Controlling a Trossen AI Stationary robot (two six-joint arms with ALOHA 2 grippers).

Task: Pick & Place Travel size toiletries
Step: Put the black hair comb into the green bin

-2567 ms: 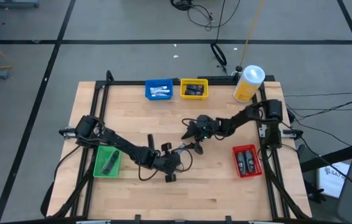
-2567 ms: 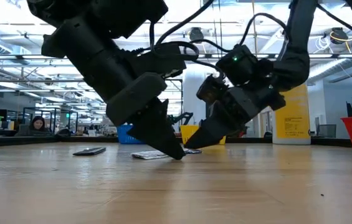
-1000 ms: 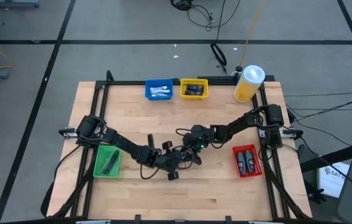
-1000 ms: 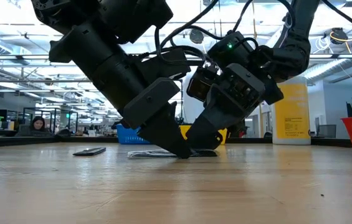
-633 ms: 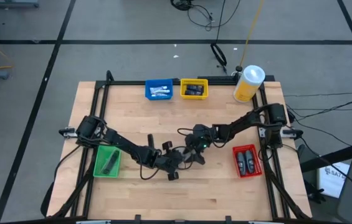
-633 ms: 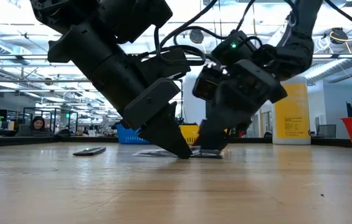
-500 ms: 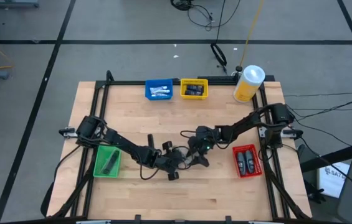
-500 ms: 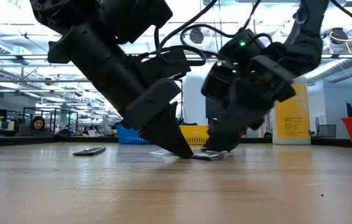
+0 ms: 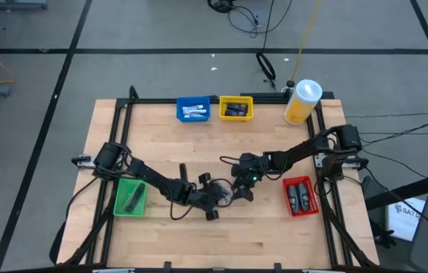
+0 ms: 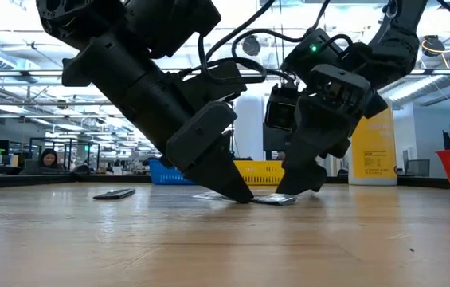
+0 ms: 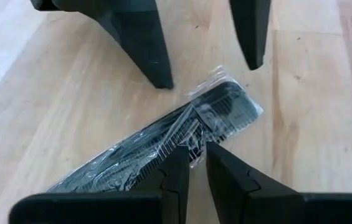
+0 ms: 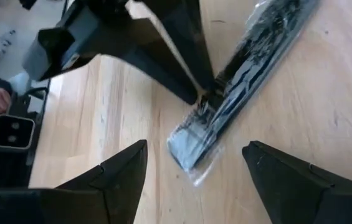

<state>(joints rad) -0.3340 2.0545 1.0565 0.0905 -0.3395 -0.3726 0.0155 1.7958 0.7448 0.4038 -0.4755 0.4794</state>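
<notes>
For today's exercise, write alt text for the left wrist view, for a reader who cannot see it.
A black comb in a clear wrapper lies flat on the wooden table, with the left gripper nearly shut on its edge. The right gripper hangs open just beyond the comb's toothed end, fingertips pointing down at the table.

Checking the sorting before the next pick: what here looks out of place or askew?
A black comb in a clear plastic wrapper lies flat and slanted on the wooden table, outside every bin. The left gripper pins its edge; the right gripper hangs open above. A dark sachet also lies loose.
</notes>
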